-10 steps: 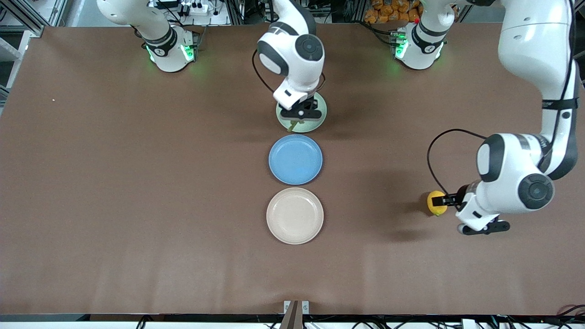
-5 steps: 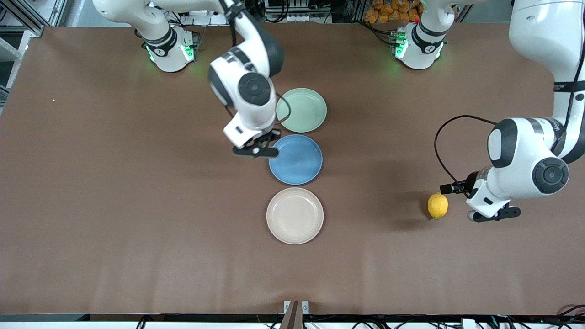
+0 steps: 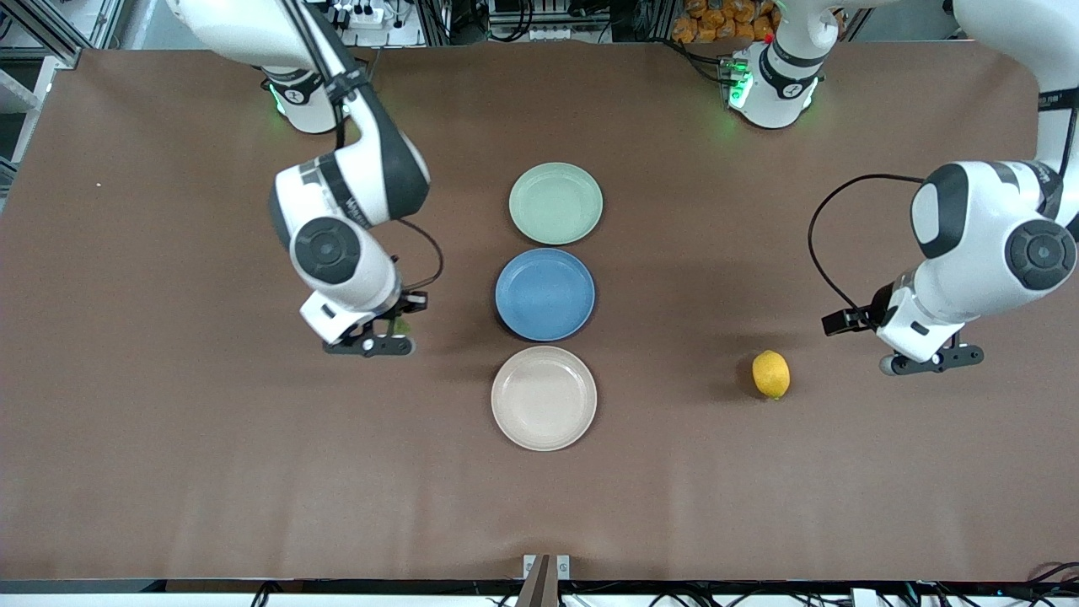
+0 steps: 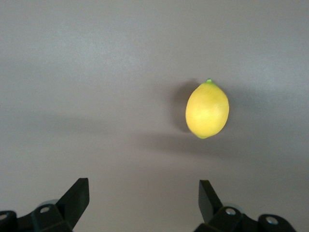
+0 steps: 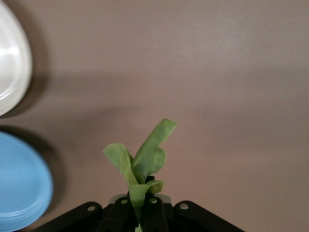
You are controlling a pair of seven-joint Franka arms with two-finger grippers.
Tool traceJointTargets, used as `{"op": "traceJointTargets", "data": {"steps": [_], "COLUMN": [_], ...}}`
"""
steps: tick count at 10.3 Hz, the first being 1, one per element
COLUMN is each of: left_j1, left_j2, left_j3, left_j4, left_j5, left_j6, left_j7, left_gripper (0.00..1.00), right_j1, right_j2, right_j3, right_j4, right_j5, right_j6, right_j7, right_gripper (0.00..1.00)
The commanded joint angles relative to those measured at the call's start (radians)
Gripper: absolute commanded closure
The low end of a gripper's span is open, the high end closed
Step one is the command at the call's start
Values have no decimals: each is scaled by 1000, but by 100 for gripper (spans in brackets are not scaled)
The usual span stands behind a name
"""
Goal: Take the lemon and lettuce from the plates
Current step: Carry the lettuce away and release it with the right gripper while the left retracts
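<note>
My right gripper (image 3: 406,310) is shut on the lettuce (image 5: 142,164), a wrinkly green leaf standing up from the closed jaws (image 5: 141,208). It hangs over bare table beside the blue plate, toward the right arm's end. The lemon (image 3: 771,373) lies on the table toward the left arm's end, level with the beige plate (image 3: 544,398). In the left wrist view the lemon (image 4: 207,110) sits apart from my left gripper (image 4: 143,198), which is open with nothing between its fingers. That left gripper (image 3: 843,322) hovers beside the lemon. The mint green plate (image 3: 555,203) and the beige plate are bare.
A blue plate (image 3: 544,293) lies between the mint and beige plates in one row at the table's middle. The right wrist view shows the blue plate's edge (image 5: 19,183) and the beige plate's rim (image 5: 9,63). Brown table surface surrounds everything.
The right arm carried the lettuce off the mint plate, past the blue plate, toward its own end. The left gripper drew back from the lemon; the lemon shifted slightly toward the plates.
</note>
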Motion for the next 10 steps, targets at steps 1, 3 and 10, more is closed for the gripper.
{"op": "traceJointTargets", "data": {"steps": [1, 3, 10], "left_j1": [5, 5, 6], "left_j2": [-110, -163, -227], "left_j3": [-10, -10, -10], "left_j4": [-114, -171, -110], "left_j5": [24, 25, 39], "left_j6": [33, 33, 33], "left_j7": [-24, -22, -18], "left_gripper": [0, 0, 0], "right_j1": [-105, -189, -388], "right_j2": [13, 25, 43], "right_j3": [16, 18, 22], "right_j4": [3, 6, -14], "right_j5": [-39, -100, -137], "right_j6": [-10, -7, 36], "right_j7": [-112, -179, -377], "right_gripper": [100, 100, 100]}}
